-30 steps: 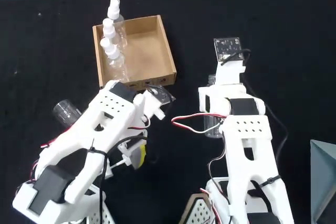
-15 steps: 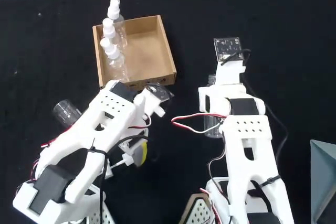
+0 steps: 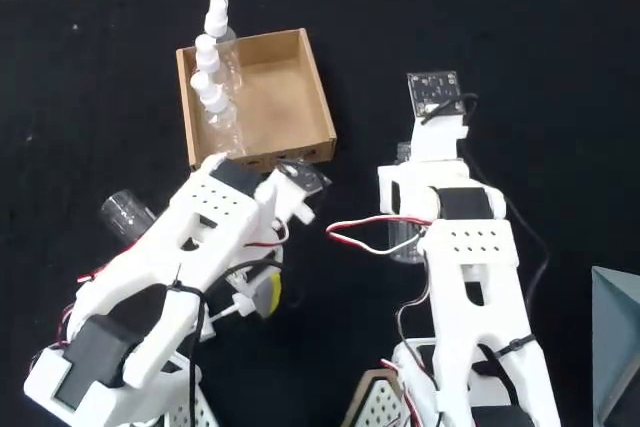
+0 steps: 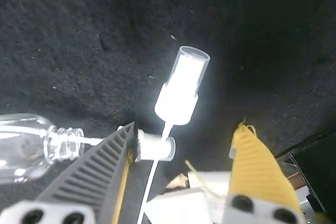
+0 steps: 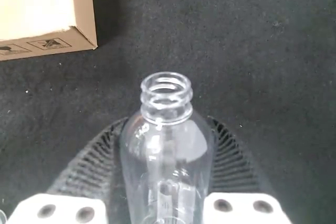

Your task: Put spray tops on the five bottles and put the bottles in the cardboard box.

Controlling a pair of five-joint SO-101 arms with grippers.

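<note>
- Counting 3 capped btls (image 3: 213, 87) in box (image 3: 320, 97).
- R gripper (image 5: 167, 124) clamps 4th btl (image 5: 167, 156), no cap yet.
- L gripper (image 4: 184, 129) jaws wide over top (image 4: 181, 87); 5th btl (image 3: 125, 215) bare.

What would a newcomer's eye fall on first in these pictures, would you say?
The right gripper clasps an uncapped bottle near the cardboard box. Three bottles with spray tops sit along one wall of the box, and a loose spray top lies on the black table between the fingers of the open left gripper.
</note>
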